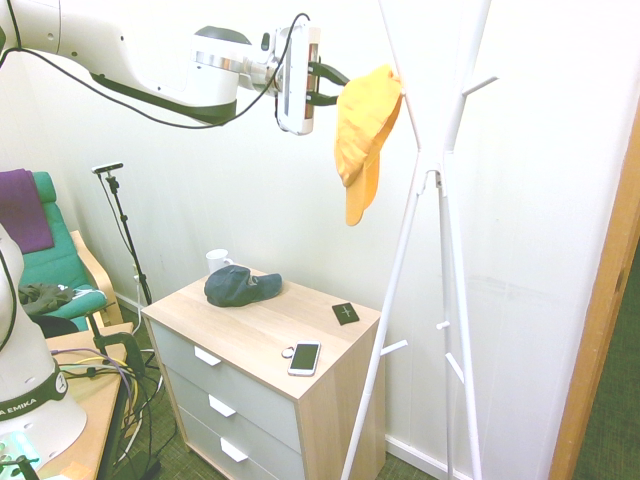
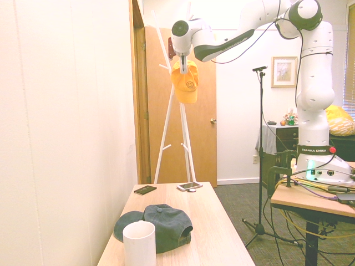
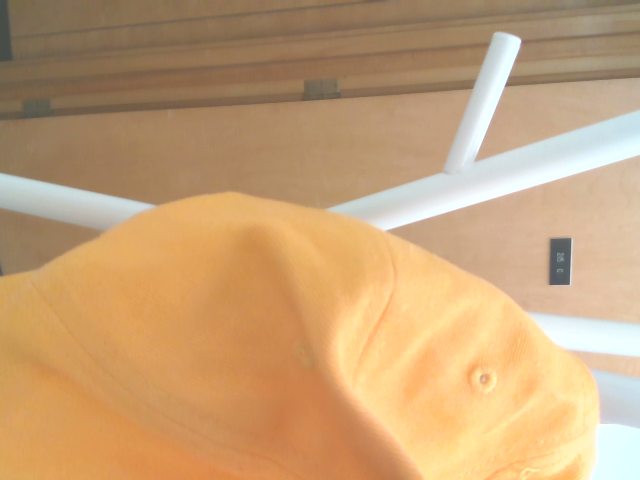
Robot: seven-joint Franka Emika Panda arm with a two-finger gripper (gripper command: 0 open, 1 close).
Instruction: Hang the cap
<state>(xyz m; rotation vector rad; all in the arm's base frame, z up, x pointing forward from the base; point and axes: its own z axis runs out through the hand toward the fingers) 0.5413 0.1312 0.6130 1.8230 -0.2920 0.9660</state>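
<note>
High up, the orange-yellow baseball cap [image 1: 366,125] hung brim-down beside the white coat rack [image 1: 430,160], the gripper [image 1: 343,91] standing parted at its crown!

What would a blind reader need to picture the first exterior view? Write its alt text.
An orange-yellow cap hangs brim down at the robot's jaws, against a white coat stand. Below, a chest of drawers bears a dark blue-grey cap, a white mug, a phone and a small dark card.
</note>
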